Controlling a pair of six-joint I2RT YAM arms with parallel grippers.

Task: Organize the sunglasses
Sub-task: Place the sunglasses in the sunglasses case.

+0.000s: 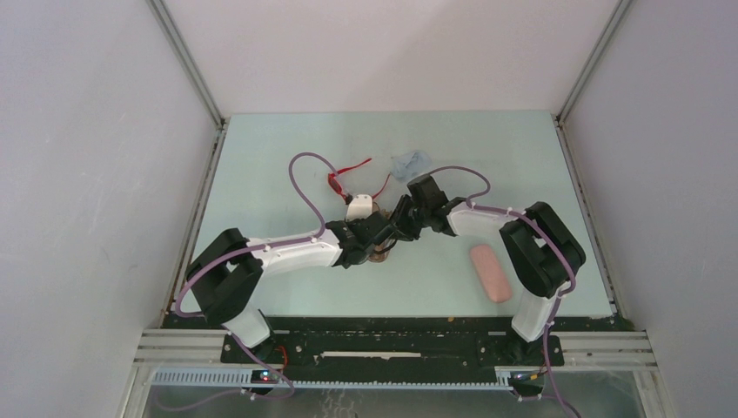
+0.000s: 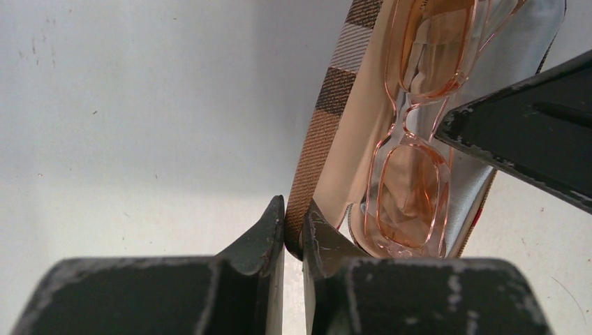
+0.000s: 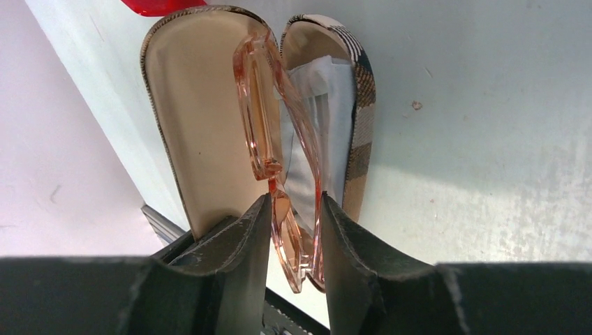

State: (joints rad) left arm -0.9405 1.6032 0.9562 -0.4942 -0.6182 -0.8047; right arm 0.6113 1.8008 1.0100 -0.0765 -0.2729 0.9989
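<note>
The left end effector (image 2: 293, 216) pinched the plaid case (image 2: 328, 118) by its rim, apparently keeping it open. The right end effector (image 3: 297, 209) was part open around the orange-tinted sunglasses (image 3: 258, 105) between the case halves.

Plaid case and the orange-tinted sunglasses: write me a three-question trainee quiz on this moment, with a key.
1. True or false: the left tool grips the plaid case by its edge.
2. The right tool is shut on: A the orange-tinted sunglasses; B a spoon; C nothing.
3. Do the red sunglasses lie on the table or inside a case?
Key: 1 true; 2 C; 3 on the table.
</note>
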